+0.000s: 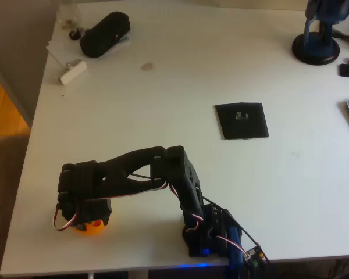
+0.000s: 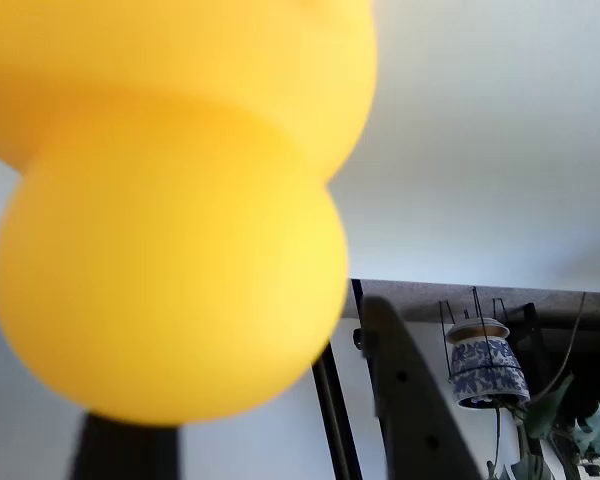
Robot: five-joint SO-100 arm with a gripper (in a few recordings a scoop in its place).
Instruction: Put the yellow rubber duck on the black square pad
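The yellow rubber duck point(image 1: 88, 226) sits near the table's front left corner in the overhead view, mostly covered by the arm's black wrist. My gripper point(image 1: 84, 220) hangs right over it. In the wrist view the duck point(image 2: 170, 250) is a large blurred yellow shape right against the camera, between two dark fingers point(image 2: 405, 400). The right finger stands clear of the duck, so the gripper looks open around it. The black square pad point(image 1: 241, 120) lies flat right of the table's centre, far from the duck, with a small light object on it.
A bulky black oblong case point(image 1: 104, 34) and a small white object point(image 1: 72, 71) lie at the back left. A blue stand point(image 1: 317, 43) is at the back right. The arm's base point(image 1: 212, 235) sits at the front edge.
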